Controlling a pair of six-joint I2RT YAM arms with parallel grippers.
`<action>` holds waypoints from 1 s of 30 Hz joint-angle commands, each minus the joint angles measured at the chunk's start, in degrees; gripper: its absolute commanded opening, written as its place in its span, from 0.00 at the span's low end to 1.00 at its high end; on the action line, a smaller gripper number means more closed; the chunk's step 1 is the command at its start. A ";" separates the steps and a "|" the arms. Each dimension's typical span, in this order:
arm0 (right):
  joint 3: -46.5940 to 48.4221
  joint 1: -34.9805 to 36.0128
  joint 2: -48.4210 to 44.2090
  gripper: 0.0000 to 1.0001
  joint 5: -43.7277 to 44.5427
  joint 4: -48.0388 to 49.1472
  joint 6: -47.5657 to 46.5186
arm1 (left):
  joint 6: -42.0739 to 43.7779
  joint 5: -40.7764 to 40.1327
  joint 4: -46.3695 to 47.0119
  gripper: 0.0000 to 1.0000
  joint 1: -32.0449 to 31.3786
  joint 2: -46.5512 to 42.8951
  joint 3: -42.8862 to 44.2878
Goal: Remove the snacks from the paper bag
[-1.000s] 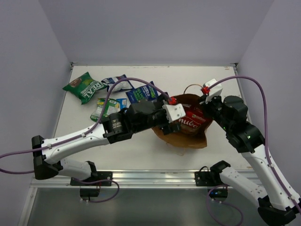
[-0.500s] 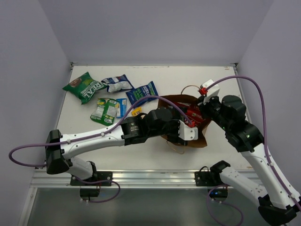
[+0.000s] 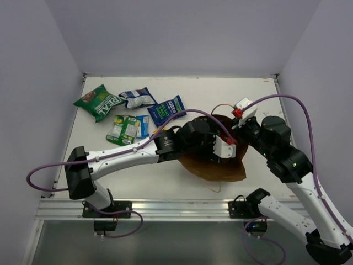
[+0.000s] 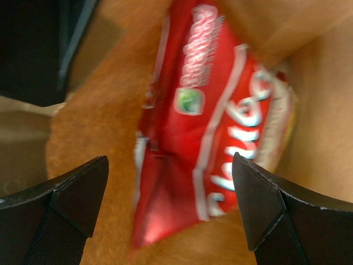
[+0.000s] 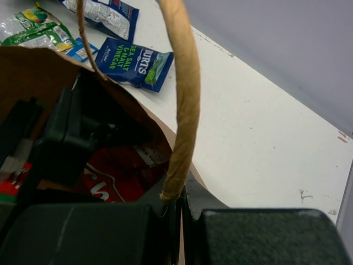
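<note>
The brown paper bag stands upright at the table's middle right. My left gripper is open inside its mouth, its black fingers either side of the lower end of the red chip bag, not touching it. In the top view the left gripper is buried in the bag. My right gripper is shut on the bag's rim where the twisted handle joins. It holds the far edge up, seen in the top view. The red bag also shows in the right wrist view.
Snacks lie on the table at back left: a green bag, a blue-white packet, a blue Burts packet that also shows in the right wrist view, and a green-white packet. The back wall edge is beyond them.
My left arm has swung right and pushed its gripper deeper into the bag's mouth. The bag has sagged and shifted toward the near edge. The right gripper has kept its hold.
</note>
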 commanded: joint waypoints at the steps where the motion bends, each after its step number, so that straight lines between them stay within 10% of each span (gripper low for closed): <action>1: 0.47 1.25 -0.81 0.00 -1.06 2.96 -1.44 | 1.80 2.29 -0.09 0.99 1.94 0.86 3.53; 13: -0.58 2.05 -1.16 0.00 0.17 3.57 -1.53 | -1.98 9.41 -4.31 0.86 2.55 5.52 4.85; 23: -2.34 2.13 -1.08 0.00 3.33 5.24 -1.53 | -3.82 8.63 -4.75 0.01 2.55 3.33 5.20; 30: -2.87 2.13 0.85 0.00 9.22 6.03 -0.92 | -6.72 11.79 -5.28 0.00 2.20 -5.45 5.20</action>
